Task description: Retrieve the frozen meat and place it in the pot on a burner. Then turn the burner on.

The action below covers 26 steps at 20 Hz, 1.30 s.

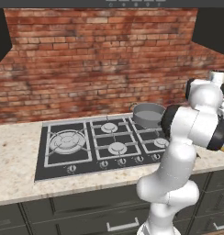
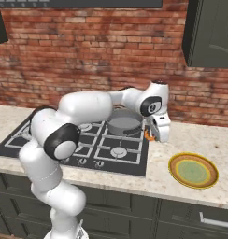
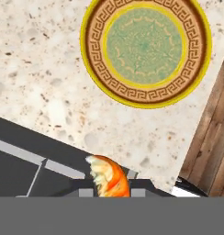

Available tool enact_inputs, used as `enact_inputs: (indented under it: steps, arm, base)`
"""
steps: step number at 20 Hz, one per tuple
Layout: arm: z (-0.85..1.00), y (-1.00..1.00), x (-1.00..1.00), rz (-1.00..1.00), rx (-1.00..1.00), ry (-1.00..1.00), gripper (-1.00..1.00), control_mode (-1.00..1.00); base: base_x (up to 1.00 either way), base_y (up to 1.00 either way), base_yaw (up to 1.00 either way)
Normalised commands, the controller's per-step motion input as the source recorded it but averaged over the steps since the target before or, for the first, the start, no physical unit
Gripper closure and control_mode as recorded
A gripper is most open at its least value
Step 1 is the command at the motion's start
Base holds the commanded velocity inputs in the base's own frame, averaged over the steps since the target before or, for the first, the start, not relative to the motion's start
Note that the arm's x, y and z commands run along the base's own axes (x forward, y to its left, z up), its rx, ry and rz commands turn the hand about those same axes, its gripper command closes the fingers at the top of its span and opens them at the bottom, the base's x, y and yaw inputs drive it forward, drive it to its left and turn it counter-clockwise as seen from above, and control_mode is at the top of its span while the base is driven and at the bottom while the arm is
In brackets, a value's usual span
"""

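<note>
While one pot (image 2: 124, 124) waits, hand (image 2: 150, 136) grips one frozen meat (image 3: 109, 176).

A home kitchen. A black gas hob (image 1: 100, 144) with grates and front knobs is set into a speckled stone counter (image 2: 181, 186) against a red brick wall (image 1: 95, 59). Dark drawer fronts (image 1: 86, 215) run beneath, dark cabinets (image 2: 211, 32) hang above, and a patterned plate (image 3: 145, 51) sits beside the pincer (image 2: 151, 135).

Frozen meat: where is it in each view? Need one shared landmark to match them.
Left base view: cannot make it out; the arm blocks that side.
Right base view: frozen meat, an orange bit beside the gripper, right of the pot.
Hand view: bottom centre, between the fingertips.
Shared landmark: the plate.
</note>
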Motion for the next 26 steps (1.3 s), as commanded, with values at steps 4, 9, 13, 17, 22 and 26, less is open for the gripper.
enact_inputs:
  steps: [4, 9, 13, 17, 22, 26]
  arm:
    - [0.13, 0.77, 0.64, -0.09, 0.0, 0.0, 1.0, -1.0]
    - [0.04, 0.4, 0.97, 0.0, 0.0, 0.05, 1.0, -1.0]
    - [0.39, 0.12, 0.89, 0.01, 0.0, 0.1, 1.0, -1.0]
    - [0.37, 0.16, 0.81, 0.03, 0.0, 0.06, 1.0, -1.0]
    - [-0.07, 0.52, 0.71, 0.09, 0.04, 0.0, 1.0, -1.0]
    - [-0.29, 0.54, 0.57, 0.18, 0.1, 0.0, 1.0, -1.0]
  base:
    - [0.0, 0.0, 0.0]
    - [0.0, 0.0, 0.0]
    - [0.0, 0.0, 0.0]
    - [0.0, 0.0, 0.0]
    - [0.0, 0.0, 0.0]
    - [0.0, 0.0, 0.0]
